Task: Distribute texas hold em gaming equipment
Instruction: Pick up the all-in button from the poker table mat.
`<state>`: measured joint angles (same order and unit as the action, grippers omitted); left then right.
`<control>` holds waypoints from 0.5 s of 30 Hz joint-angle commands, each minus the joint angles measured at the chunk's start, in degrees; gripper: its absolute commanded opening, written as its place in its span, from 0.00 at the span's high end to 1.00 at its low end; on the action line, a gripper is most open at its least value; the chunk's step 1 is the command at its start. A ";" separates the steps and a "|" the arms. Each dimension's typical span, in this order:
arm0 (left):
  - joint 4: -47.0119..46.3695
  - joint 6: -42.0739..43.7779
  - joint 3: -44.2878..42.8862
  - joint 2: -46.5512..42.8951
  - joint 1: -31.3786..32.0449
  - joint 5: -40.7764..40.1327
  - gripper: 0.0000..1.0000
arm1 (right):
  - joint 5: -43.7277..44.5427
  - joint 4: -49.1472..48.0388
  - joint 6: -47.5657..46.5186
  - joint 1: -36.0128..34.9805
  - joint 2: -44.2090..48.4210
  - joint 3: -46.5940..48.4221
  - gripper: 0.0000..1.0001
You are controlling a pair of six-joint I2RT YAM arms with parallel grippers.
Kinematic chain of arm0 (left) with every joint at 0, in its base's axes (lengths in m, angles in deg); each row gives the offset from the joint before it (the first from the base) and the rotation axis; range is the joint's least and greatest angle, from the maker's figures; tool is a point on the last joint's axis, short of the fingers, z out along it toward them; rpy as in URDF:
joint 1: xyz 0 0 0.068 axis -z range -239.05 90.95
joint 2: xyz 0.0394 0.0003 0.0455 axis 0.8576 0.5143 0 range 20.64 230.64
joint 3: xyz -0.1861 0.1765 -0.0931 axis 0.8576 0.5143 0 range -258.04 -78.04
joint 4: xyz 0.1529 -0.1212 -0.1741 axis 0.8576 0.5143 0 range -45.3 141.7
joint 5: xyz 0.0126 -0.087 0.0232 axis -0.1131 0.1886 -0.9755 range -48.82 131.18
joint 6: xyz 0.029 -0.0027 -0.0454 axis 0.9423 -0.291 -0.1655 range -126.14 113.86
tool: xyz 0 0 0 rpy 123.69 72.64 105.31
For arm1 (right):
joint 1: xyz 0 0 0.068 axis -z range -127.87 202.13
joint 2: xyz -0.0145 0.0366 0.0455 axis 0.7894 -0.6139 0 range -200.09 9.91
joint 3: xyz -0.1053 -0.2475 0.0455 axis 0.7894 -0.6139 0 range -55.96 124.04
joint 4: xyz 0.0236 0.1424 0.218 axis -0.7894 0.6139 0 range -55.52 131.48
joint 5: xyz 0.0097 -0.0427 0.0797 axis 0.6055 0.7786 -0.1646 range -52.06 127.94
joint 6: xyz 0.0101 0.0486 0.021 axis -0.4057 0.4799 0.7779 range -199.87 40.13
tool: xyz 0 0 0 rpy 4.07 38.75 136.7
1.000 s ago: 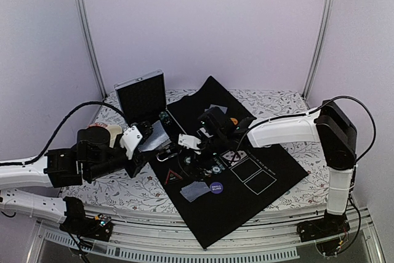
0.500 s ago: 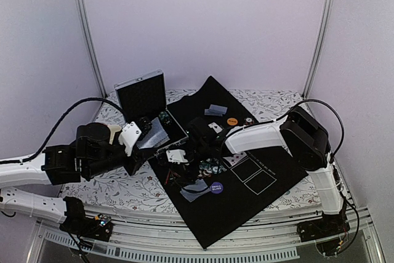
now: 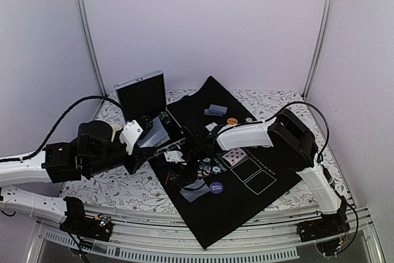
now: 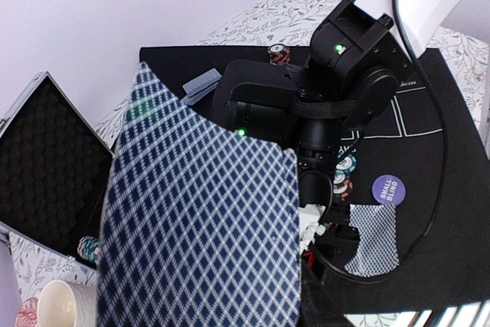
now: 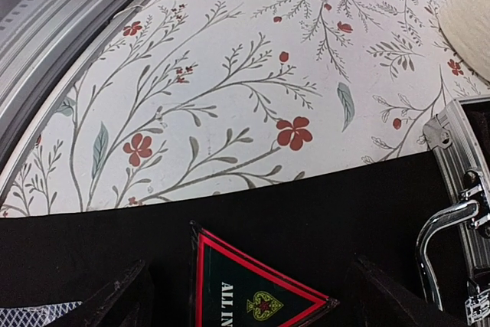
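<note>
The case handle (image 5: 442,237) gleamed like polished metal, its lining (image 4: 46,160) looked like dimpled black foam, the mat (image 5: 107,243) was matt black cloth, the bench (image 5: 230,67) wore smooth flower-printed fabric, and the card (image 4: 199,243) seemed thin and smooth.

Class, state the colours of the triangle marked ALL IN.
Black with a red edge and white lettering; the triangle shows best in the right wrist view.

Floral table (image 3: 277,100) carries black mat (image 3: 240,198), silver case (image 3: 140,93), perhaps a cup (image 4: 65,304).

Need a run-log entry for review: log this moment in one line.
left gripper: shut on playing cards | right gripper: open over red-edged triangle
</note>
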<state>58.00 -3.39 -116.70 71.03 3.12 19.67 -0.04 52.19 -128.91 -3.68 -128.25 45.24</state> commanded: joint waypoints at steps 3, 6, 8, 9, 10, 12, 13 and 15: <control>0.15 -0.46 -1.60 0.24 -0.55 0.34 0.65 | 4.18 4.46 0.32 0.22 -3.10 -0.08 0.17; 0.06 -0.29 -1.51 0.19 -0.59 0.47 0.65 | 4.29 4.67 1.37 0.34 -2.63 -0.25 0.17; -0.04 -0.23 -1.51 0.27 -0.57 0.59 0.65 | 3.41 5.48 1.95 0.72 -2.54 0.15 0.18; -0.11 -0.24 -1.52 0.39 -0.56 0.64 0.65 | 3.30 5.68 2.00 0.84 -2.54 0.21 0.21; -0.07 -0.26 -1.59 0.47 -0.63 0.70 0.65 | 3.64 5.74 2.13 0.86 -2.62 0.22 0.24; -0.11 -0.29 -1.60 0.58 -0.57 0.73 0.65 | 5.18 5.25 2.34 0.84 -2.80 -0.14 0.25; -0.07 -0.31 -1.61 0.54 -0.64 0.77 0.65 | 5.94 4.81 2.60 0.86 -2.99 -0.33 0.25; -0.18 -0.24 -1.52 0.54 -0.60 0.86 0.65 | 6.48 4.56 2.94 0.82 -3.23 -0.32 0.25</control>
<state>58.37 -3.39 -116.70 71.29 3.06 19.93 0.42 54.36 -126.31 -3.55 -128.30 45.62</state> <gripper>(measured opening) 0.349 0.750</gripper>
